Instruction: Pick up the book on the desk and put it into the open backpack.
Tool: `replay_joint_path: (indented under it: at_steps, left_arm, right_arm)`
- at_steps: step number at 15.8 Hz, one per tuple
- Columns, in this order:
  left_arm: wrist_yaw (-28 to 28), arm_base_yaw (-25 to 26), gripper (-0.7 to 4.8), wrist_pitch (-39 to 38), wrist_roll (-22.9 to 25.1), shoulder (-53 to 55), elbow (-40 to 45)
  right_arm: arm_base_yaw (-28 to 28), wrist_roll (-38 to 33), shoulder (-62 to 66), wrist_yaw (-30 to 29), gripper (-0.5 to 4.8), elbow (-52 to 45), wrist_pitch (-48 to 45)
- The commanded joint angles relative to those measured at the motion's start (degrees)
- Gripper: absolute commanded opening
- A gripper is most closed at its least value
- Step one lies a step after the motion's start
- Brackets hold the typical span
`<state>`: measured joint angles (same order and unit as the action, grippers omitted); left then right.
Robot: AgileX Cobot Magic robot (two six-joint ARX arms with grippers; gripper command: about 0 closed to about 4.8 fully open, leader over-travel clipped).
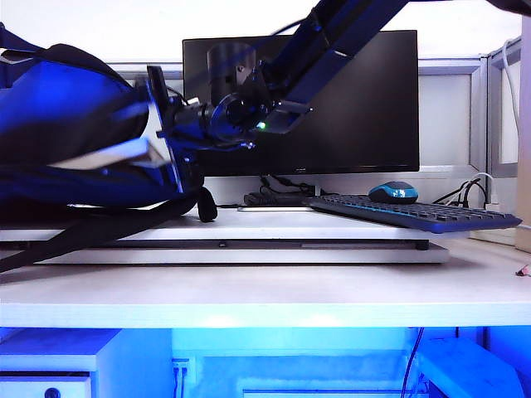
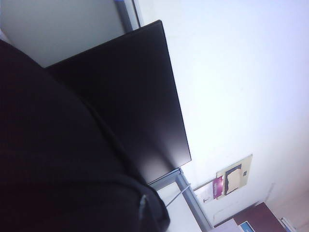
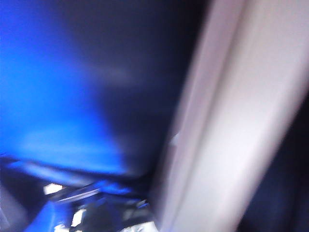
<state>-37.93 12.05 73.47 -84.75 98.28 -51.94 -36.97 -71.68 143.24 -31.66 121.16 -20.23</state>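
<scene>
The black and blue backpack [image 1: 58,99] lies on its side at the left of the desk [image 1: 265,290], mouth facing the middle. The book [image 1: 108,155] shows as a pale edge inside that mouth. My right gripper [image 1: 170,133] reaches across to the mouth, fingers spread wide beside the book's near end, open. The blurred right wrist view shows the pale book [image 3: 241,121] close against the blue lining [image 3: 48,96]. My left gripper shows in part at the left edge of the exterior view. The left wrist view is partly filled with black backpack fabric [image 2: 48,145], which hides the jaws.
A black monitor [image 1: 357,99] stands at the back, also seen in the left wrist view [image 2: 130,96]. A keyboard [image 1: 415,214] and a blue mouse [image 1: 393,192] rest on the raised white platform board [image 1: 249,249]. A backpack strap [image 1: 99,224] trails over the board's front.
</scene>
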Motion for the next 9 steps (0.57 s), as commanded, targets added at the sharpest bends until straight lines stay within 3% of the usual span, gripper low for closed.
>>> replay_joint_path:
  at_steps: [1, 5, 9]
  left_arm:
    - [-2.2, -0.4, -0.05, 7.3, 0.2, -1.1, -0.8]
    - [-2.2, -0.4, -0.05, 7.3, 0.2, -1.1, -0.8]
    - [-2.2, -0.4, -0.05, 7.2, 0.2, -1.1, -0.8]
  right_arm:
    - [-0.2, -0.1, -0.5, -2.8, 4.74, 0.8, -2.8]
    - [1.9, 1.7, -0.9, -4.7, 4.79, 6.7, 0.1]
    - [3.2, 12.5, -0.9, -4.8, 4.79, 17.4, 15.3]
